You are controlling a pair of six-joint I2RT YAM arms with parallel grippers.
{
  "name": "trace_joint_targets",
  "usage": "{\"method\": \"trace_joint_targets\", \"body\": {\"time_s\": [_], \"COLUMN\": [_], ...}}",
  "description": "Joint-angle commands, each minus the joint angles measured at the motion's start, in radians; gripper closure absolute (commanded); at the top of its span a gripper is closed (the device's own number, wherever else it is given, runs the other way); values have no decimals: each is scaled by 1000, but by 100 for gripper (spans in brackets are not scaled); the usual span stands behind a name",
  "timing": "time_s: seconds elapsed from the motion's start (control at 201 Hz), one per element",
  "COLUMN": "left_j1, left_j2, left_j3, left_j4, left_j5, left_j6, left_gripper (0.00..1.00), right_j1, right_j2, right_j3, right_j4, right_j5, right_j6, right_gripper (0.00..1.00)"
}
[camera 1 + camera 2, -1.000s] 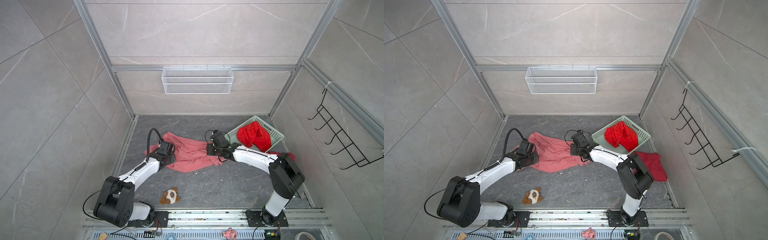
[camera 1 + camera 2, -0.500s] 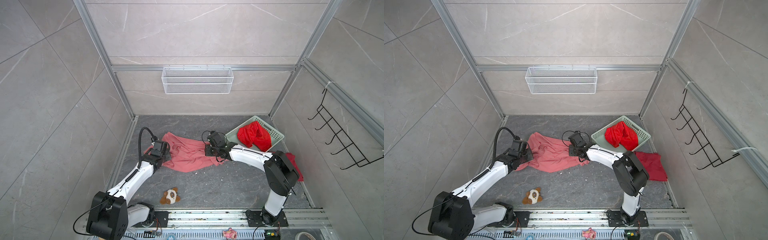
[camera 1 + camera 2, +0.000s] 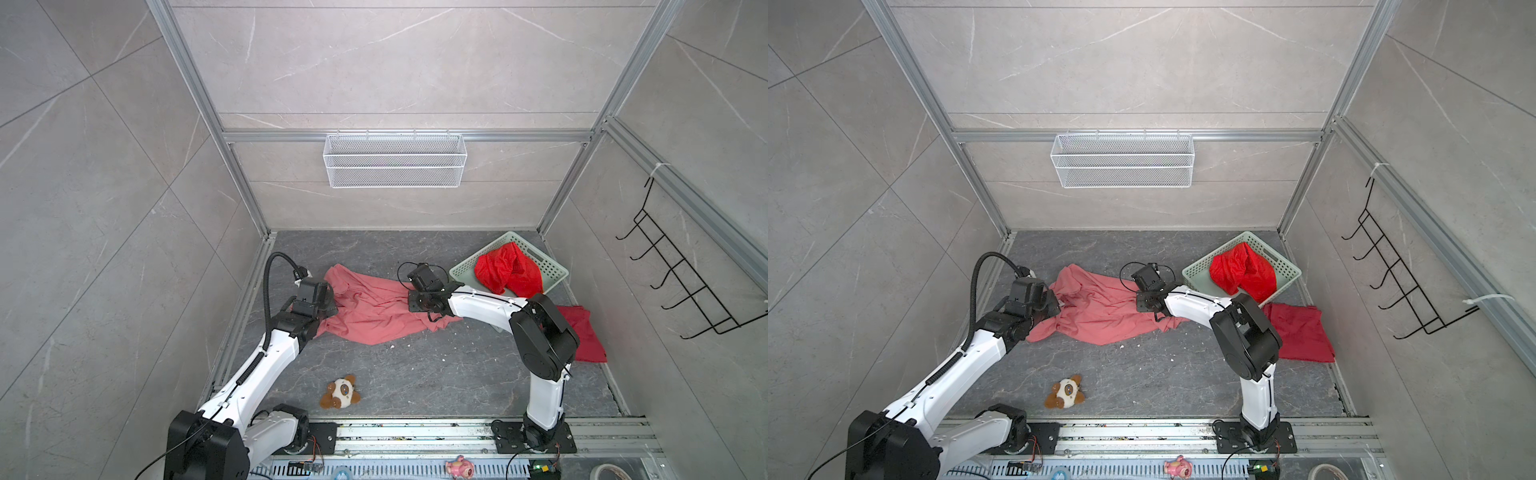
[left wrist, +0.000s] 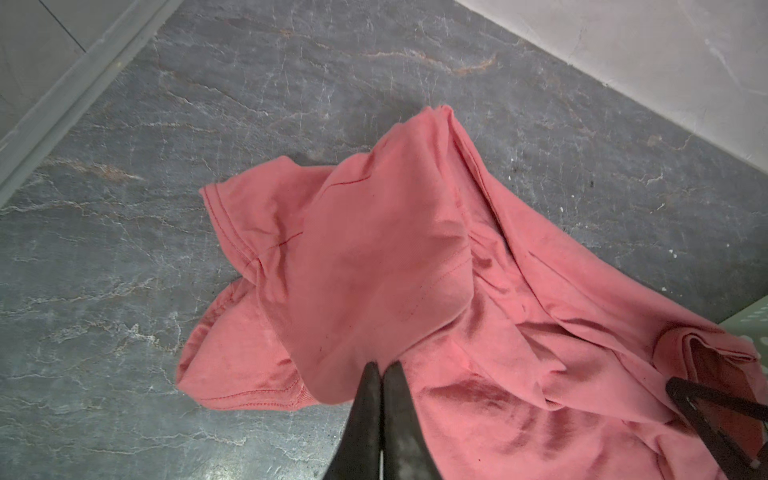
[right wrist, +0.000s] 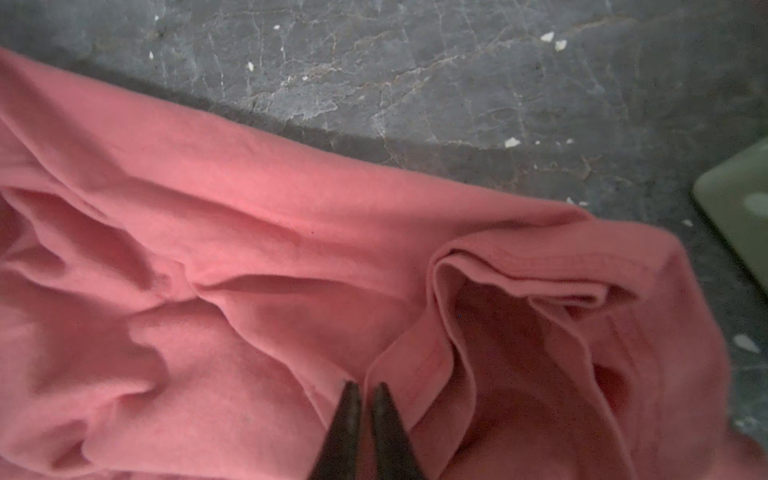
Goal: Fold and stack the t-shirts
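Observation:
A salmon-pink t-shirt [image 3: 374, 316] [image 3: 1104, 316] lies crumpled on the dark floor between both arms. My left gripper [image 3: 332, 311] [image 3: 1057, 308] is at the shirt's left end. In the left wrist view, the left gripper [image 4: 383, 368] is shut on a bunched part of the pink t-shirt [image 4: 374, 257]. My right gripper [image 3: 409, 306] [image 3: 1138, 306] is at the shirt's right end. In the right wrist view, the right gripper [image 5: 365, 388] is shut on a folded hem edge of the pink t-shirt [image 5: 249, 232]. A scarlet t-shirt [image 3: 507, 272] [image 3: 1241, 272] is heaped in the basket. A crimson t-shirt [image 3: 586, 338] [image 3: 1302, 334] lies flat at the right wall.
A pale green basket [image 3: 550, 266] [image 3: 1285, 266] stands at the back right, close to the right arm. A brown-and-white plush toy [image 3: 340, 392] [image 3: 1065, 392] lies near the front rail. A white wire shelf [image 3: 395, 160] hangs on the back wall and a black hook rack [image 3: 681, 282] on the right wall.
My right gripper has shut on the pink shirt's hem. My left gripper, still shut on the cloth, has risen and moved a little to the left, lifting a flap of the shirt.

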Motion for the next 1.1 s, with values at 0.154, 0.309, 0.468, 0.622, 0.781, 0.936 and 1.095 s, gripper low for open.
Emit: {"method": "trace_joint_targets", "body": {"time_s": [0.154, 0.309, 0.468, 0.622, 0.781, 0.936, 1.095], "left_j1": [54, 111, 236, 364, 414, 428, 431], "left_j2": [-21, 12, 62, 109, 167, 196, 197], "left_j3": [120, 246, 432, 666, 946, 1143, 1283], "left_j4": [54, 74, 76, 79, 56, 76, 145], "left_j5": [-56, -63, -68, -9, -1, -38, -75], "left_j6": [71, 164, 245, 297, 396, 508, 611], "left_gripper": [100, 100, 100, 100, 100, 100, 100], "right_j1": [4, 4, 4, 4, 5, 5, 31], "right_j2": [-132, -234, -310, -382, -459, -518, -549], "right_j3": [53, 145, 277, 399, 521, 609, 710], "right_j4": [-66, -99, -138, -153, -171, -176, -197], "right_j5": [111, 177, 221, 237, 226, 189, 140], "right_j6": [-61, -170, -297, -396, -461, -511, -560], "right_gripper": [100, 100, 100, 100, 100, 100, 100]}}
